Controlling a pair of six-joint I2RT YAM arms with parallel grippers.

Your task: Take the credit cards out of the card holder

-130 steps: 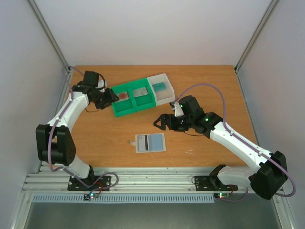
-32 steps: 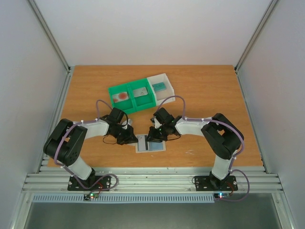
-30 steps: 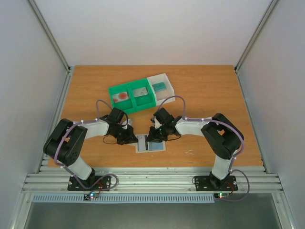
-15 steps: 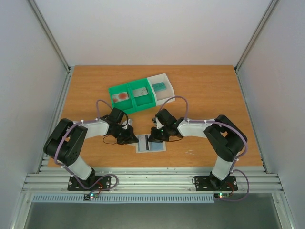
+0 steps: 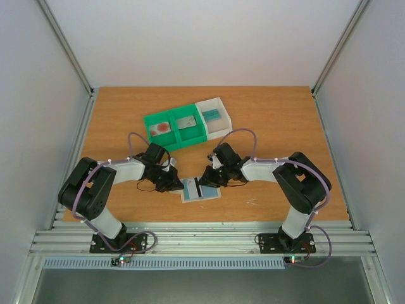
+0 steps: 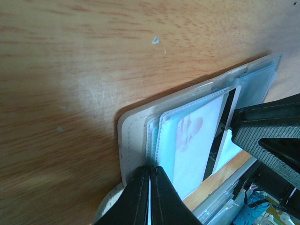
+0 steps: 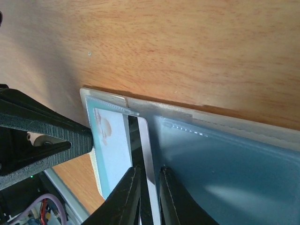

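The pale beige card holder (image 5: 205, 193) lies flat near the table's front. In the left wrist view my left gripper (image 6: 151, 171) is shut on the left edge of the card holder (image 6: 133, 136), pinching a clear pocket layer. My right gripper (image 7: 149, 174) is slightly open around a grey credit card with a dark stripe (image 7: 140, 140), which sticks partly out of a pocket of the card holder (image 7: 225, 164). From above, the left gripper (image 5: 176, 185) and right gripper (image 5: 204, 181) face each other over the holder, and the striped card (image 5: 198, 188) shows between them.
A green two-compartment tray (image 5: 176, 140) at the back holds a white card with a red circle (image 5: 163, 127) and a grey card (image 5: 186, 122). Next to it a white tray (image 5: 220, 126) holds a teal card (image 5: 212, 114). Metal rails run along the near edge.
The right gripper has shifted slightly right and the striped card has slid further out of the holder with it. The left gripper stays clamped on the holder's left edge.
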